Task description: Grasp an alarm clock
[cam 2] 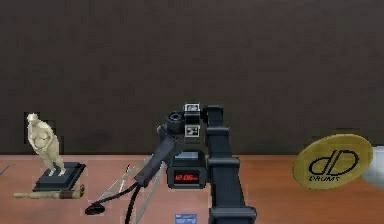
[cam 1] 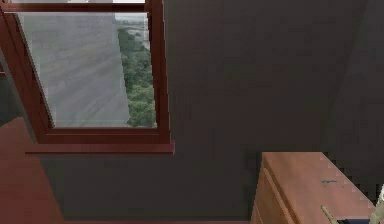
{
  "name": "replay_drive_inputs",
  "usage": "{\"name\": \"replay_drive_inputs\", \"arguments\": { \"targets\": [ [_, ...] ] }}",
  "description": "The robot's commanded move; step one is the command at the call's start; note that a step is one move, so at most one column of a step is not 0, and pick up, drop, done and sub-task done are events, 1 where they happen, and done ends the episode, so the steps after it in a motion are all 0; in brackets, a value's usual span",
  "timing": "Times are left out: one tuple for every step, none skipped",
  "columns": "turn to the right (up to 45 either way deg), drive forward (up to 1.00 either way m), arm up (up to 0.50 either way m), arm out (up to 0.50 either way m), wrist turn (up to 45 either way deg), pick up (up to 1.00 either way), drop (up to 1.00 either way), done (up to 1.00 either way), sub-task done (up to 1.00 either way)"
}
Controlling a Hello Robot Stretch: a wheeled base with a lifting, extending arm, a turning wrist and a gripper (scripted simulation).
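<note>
1. The alarm clock [cam 2: 187, 177] is a small dark box with red digits on its face. It stands on the wooden surface [cam 2: 280, 190] just left of centre in the lower part of the arm side view, right beside the arm [cam 2: 226, 175].
2. I judge it light and rigid, with a smooth casing that could slip. The display face is probably the delicate part, so the two flat side walls look like the best place to take hold.
3. The gripper [cam 2: 120, 198] shows as a dark body above the clock, its thin fingers slanting down toward the lower left of the frame. I cannot tell how the fingers stand or whether they hold anything, since things lie on the surface behind them.
4. A pale statuette [cam 2: 43, 142] on a dark base stands at the left of the frame, well apart from the clock. It looks tall and tippy.
5. A gold disc [cam 2: 333, 160] with dark lettering stands upright at the right, clear of the arm.
6. The fingers point away from the clock, toward the statuette side, so a careless sweep there seems the main risk.
7. The forward view has a red-framed window [cam 1: 90, 70] at upper left, a dark wall [cam 1: 260, 80] and a wooden dresser [cam 1: 300, 180] at lower right.
</note>
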Motion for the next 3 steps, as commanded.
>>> {"name": "replay_drive_inputs", "arguments": {
  "targets": [
    [0.0, 0.0, 0.0, 0.0, 45.0, 0.0, 0.0, 0.0, 0.0],
    [0.0, 0.0, 0.0, 0.0, 45.0, 0.0, 0.0, 0.0, 0.0],
    [0.0, 0.0, 0.0, 0.0, 36.0, 0.0, 0.0, 0.0, 0.0]
  ]
}}
